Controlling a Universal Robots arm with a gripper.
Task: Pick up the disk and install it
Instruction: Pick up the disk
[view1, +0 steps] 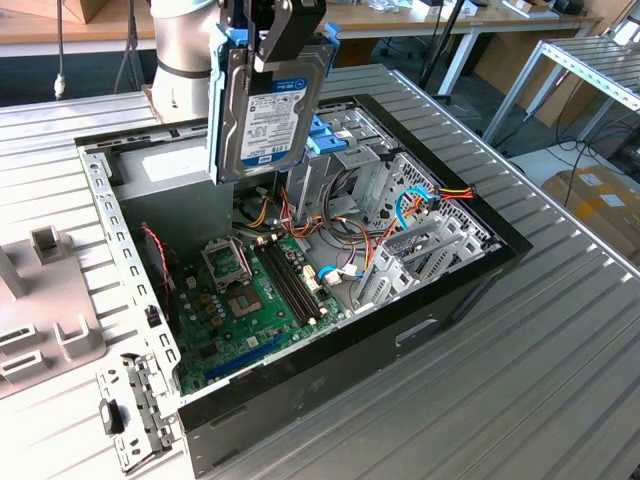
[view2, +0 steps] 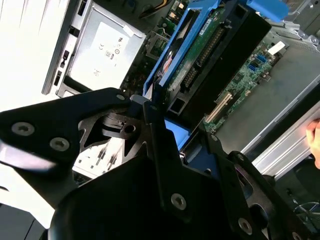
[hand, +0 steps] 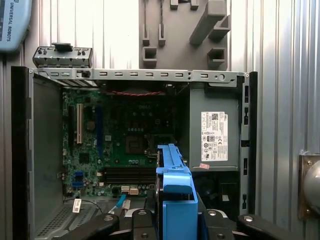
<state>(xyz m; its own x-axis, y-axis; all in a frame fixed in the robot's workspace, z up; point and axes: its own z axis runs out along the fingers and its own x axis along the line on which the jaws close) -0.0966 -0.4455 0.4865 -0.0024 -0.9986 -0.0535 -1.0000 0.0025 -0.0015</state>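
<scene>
- Gripper (view1: 278, 45): mine; clenched on the disk's upper end; this leaves the lower end free, I judge, for sliding in
- Disk (view1: 262, 115): hangs upright, label outward, above the open case (view1: 470, 285), near the cage (view1: 330, 140); not yet installed
- Case: laid on its side, lid off; interior reachable from above
</scene>
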